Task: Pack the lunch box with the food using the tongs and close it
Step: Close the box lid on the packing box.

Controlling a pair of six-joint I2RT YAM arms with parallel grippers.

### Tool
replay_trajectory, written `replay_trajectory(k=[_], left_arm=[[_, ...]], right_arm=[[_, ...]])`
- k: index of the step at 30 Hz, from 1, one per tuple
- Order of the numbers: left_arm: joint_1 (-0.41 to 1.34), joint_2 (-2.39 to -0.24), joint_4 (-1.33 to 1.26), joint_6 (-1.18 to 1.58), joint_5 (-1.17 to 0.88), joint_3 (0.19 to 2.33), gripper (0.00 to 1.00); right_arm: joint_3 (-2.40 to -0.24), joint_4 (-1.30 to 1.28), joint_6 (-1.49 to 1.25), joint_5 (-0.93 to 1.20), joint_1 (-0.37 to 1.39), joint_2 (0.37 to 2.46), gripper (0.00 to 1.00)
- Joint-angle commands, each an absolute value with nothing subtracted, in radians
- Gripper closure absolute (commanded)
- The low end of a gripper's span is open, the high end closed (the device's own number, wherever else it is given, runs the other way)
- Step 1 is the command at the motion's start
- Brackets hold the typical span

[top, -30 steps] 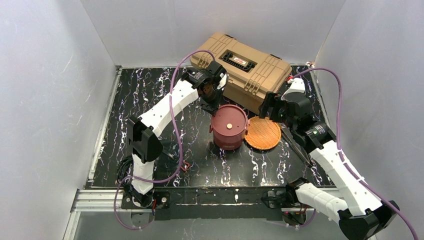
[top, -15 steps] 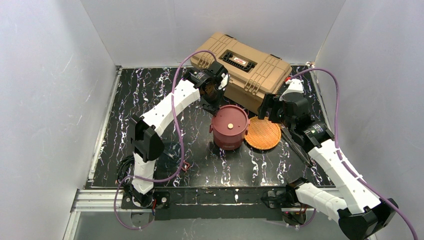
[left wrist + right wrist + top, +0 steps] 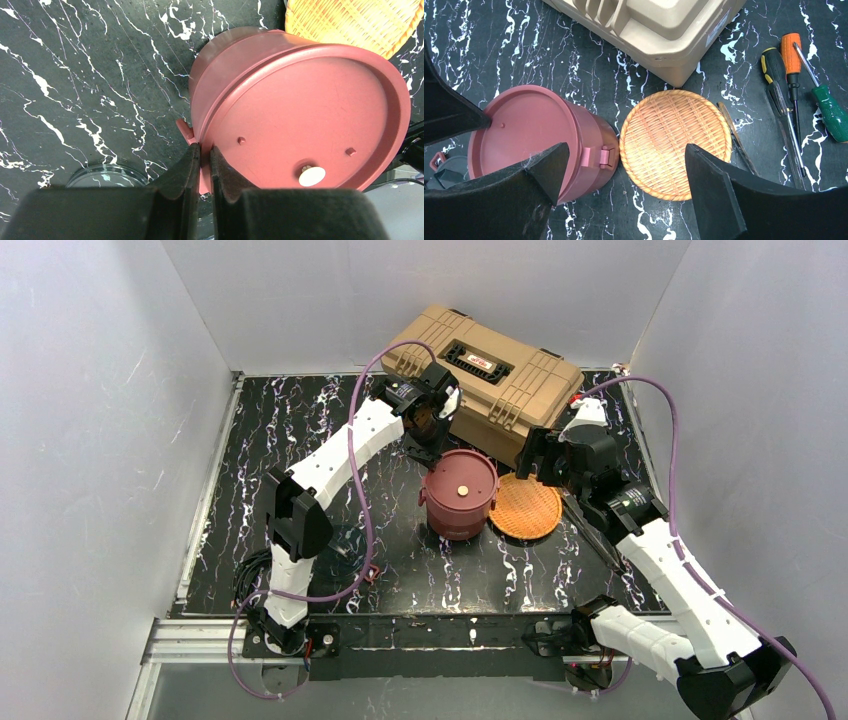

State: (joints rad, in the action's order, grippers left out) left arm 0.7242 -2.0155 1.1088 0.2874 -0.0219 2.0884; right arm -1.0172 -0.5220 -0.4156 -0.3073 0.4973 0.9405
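The maroon lunch box [image 3: 458,502] stands mid-table with its flat lid [image 3: 305,115] on; a pale dot marks the lid's centre. My left gripper [image 3: 205,146] comes at its far-left side [image 3: 428,453], the fingers pinched together on the lid's thin edge, beside a small maroon side tab [image 3: 186,132]. My right gripper [image 3: 624,147] hangs open above the back edge of the woven plate [image 3: 674,142], holding nothing. The dark tongs [image 3: 736,137] lie on the table right of the plate, under my right arm [image 3: 592,530]. No food shows in any view.
A big tan toolbox [image 3: 490,375] sits behind the lunch box. The orange woven plate [image 3: 526,508] touches the lunch box's right side. Screwdrivers [image 3: 792,55] lie at the far right. A clear round dish [image 3: 102,175] rests left of the lunch box. Grey walls close three sides.
My left arm has crept slightly right toward the toolbox, its fingers still at the lid's edge. The lunch box and my right arm have barely moved.
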Motion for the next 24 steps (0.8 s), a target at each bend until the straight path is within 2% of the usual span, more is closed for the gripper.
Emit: replay_trajectory(k=[1, 18, 20, 24], left_arm=[[0.731, -1.994, 1.149, 0.275, -0.014, 2.110, 0.90], [0.730, -1.936, 1.171, 0.260, 0.060, 2.112, 0.67], [0.730, -1.914, 1.157, 0.266, 0.054, 2.090, 0.61], [0.729, -1.857, 1.105, 0.284, 0.028, 2.031, 0.40]], right_arm=[[-1.006, -0.480, -0.418, -0.295, 0.492, 0.942, 0.06], [-0.984, -0.437, -0.409, -0.094, 0.492, 1.061, 0.09], [-0.980, -0.431, -0.401, -0.067, 0.492, 1.075, 0.09], [-0.978, -0.430, -0.392, -0.020, 0.493, 1.098, 0.08]])
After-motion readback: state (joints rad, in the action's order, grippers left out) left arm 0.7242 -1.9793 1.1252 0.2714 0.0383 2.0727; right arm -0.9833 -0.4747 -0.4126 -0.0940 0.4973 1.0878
